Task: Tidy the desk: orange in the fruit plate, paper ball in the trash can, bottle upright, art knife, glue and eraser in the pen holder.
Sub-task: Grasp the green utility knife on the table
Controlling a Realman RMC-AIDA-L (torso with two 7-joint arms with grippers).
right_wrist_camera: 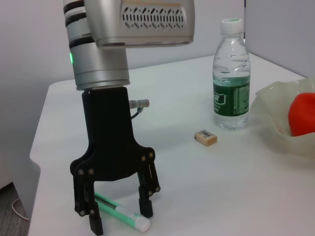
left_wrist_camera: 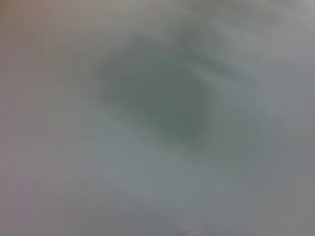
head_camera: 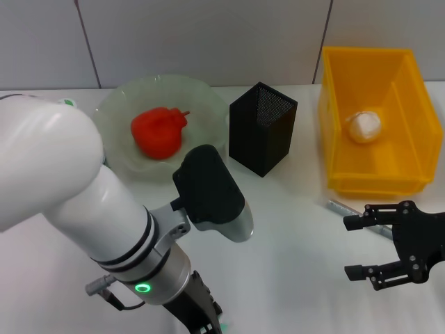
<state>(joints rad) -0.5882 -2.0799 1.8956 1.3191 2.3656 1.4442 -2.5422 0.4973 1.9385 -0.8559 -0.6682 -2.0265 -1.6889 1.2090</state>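
My left pincer stands open over the art knife on the tabletop, far from the bottle, and might pinch crooked and flick it away.

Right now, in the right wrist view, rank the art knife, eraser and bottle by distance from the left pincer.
1. Art knife: on the desk, between the open left pincer's fingers.
2. Eraser: farther out, toward the bottle.
3. Bottle: upright, beyond the eraser, beside the fruit plate.
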